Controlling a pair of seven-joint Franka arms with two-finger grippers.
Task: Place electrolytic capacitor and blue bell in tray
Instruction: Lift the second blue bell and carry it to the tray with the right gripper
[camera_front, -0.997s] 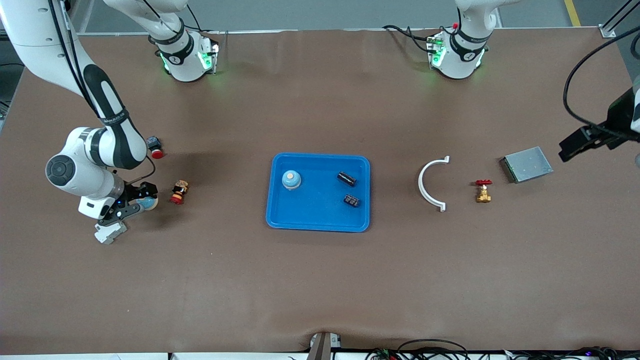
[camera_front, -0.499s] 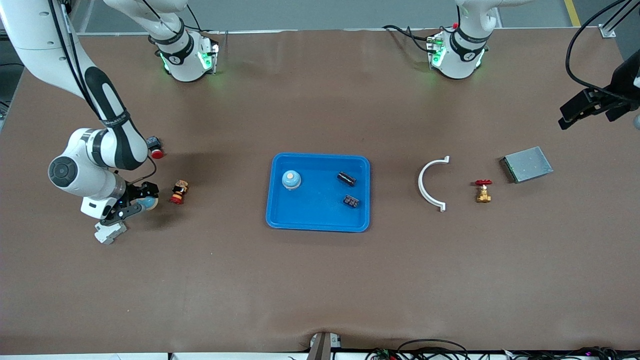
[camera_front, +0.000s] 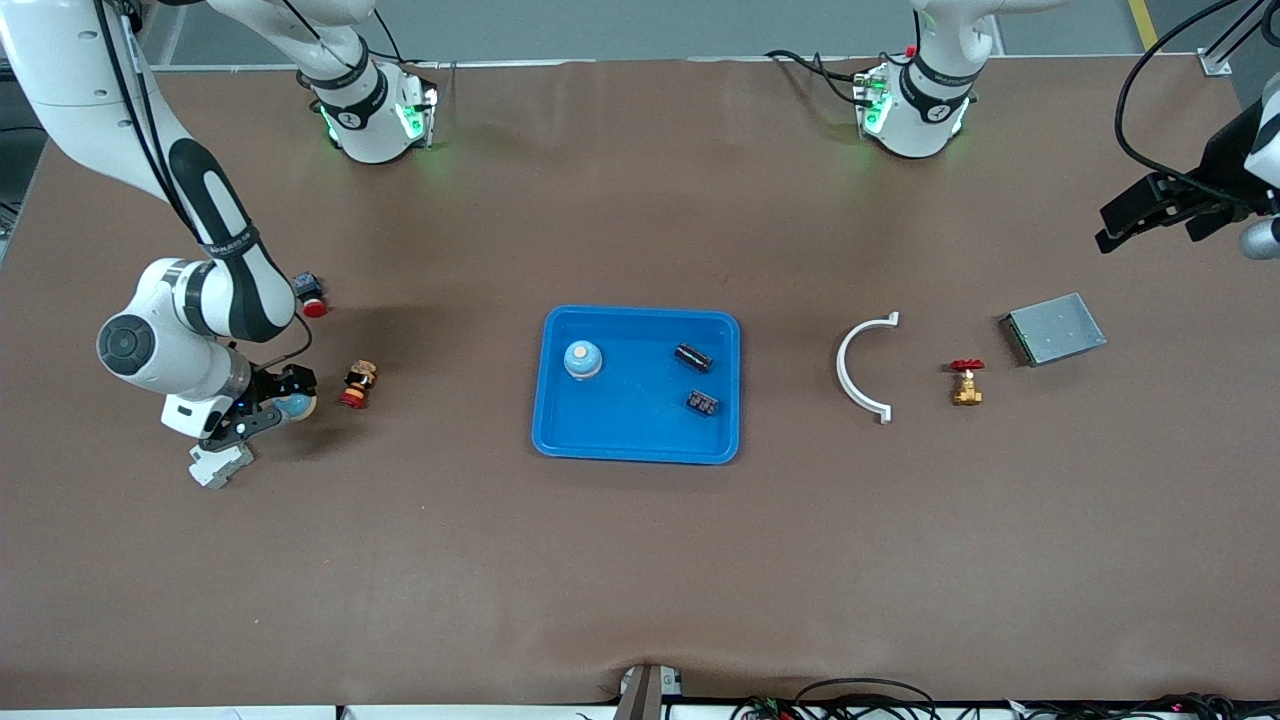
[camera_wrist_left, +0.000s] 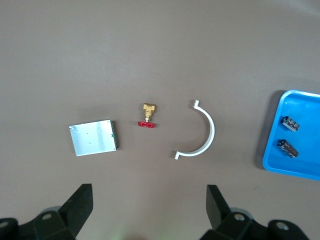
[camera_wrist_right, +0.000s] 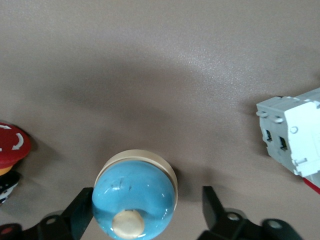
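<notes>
The right gripper (camera_front: 262, 412) is set low at the right arm's end of the table, its spread jaws straddling a blue bell (camera_wrist_right: 134, 201) without clamping it. In the tray (camera_front: 560, 430) another bell (camera_front: 582, 359) and 2 capacitors (camera_front: 693, 357) are seen. The left gripper (camera_front: 1150, 212) is held open, aloft over the left arm's end of the table.

Blue tray (camera_front: 560, 440) holding bell (camera_front: 582, 360), two black capacitors (camera_front: 693, 357), second bell (camera_wrist_right: 134, 200) on table

High front overview, wrist cameras looking down
</notes>
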